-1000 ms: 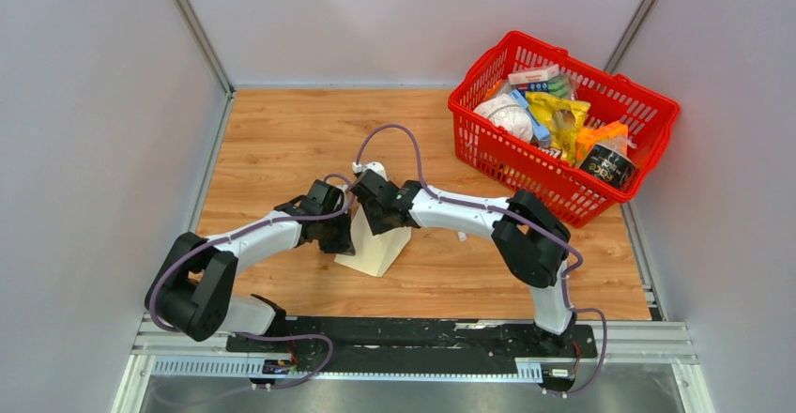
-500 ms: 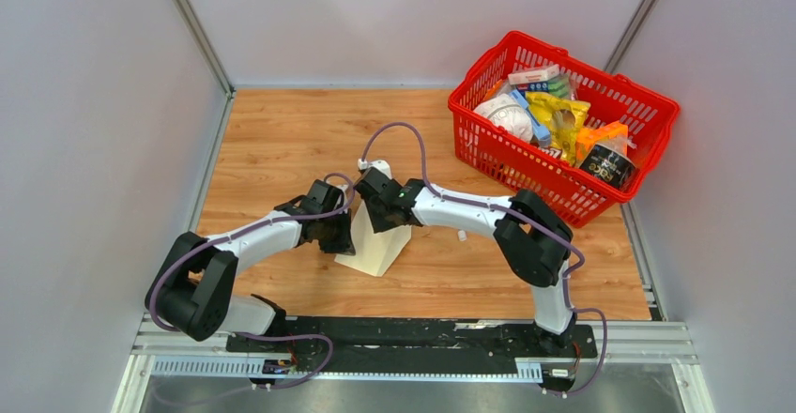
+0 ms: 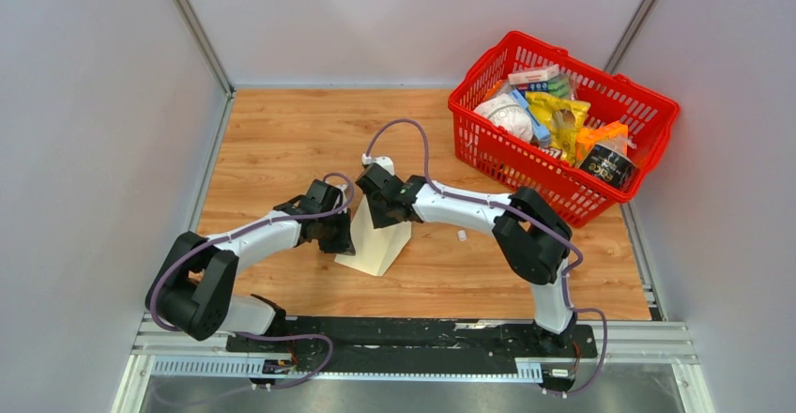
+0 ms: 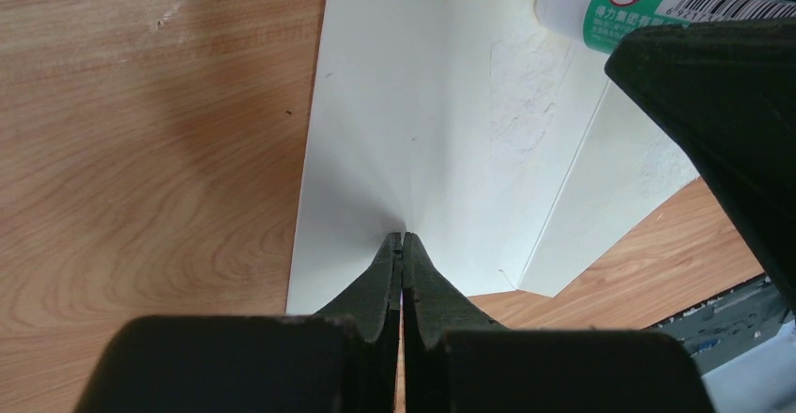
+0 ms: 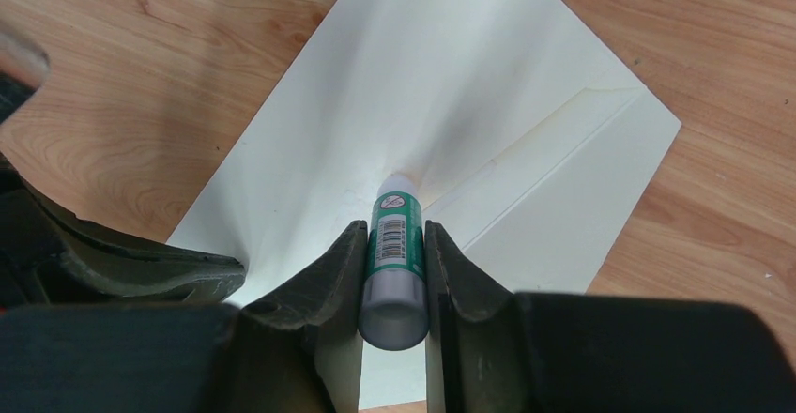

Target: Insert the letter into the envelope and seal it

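The cream envelope [image 3: 377,252] lies on the wooden table with its flap open, and also shows in the left wrist view [image 4: 422,103] and the right wrist view [image 5: 451,84]. My left gripper [image 3: 344,237] is shut, its tips [image 4: 402,237] pressed on the flap paper. My right gripper [image 3: 380,214] is shut on a green-and-white glue stick [image 5: 394,235], whose tip touches the flap near the fold; the stick also shows in the left wrist view [image 4: 610,5]. A rough glue smear [image 4: 526,84] marks the flap. The letter is not in view.
A red basket [image 3: 549,180] full of groceries stands at the back right. A small white object [image 3: 461,236] lies on the table right of the envelope. Grey walls close in the left, back and right.
My right gripper has slid the glue stick slightly toward the back right along the flap. The left gripper and the envelope have stayed put.
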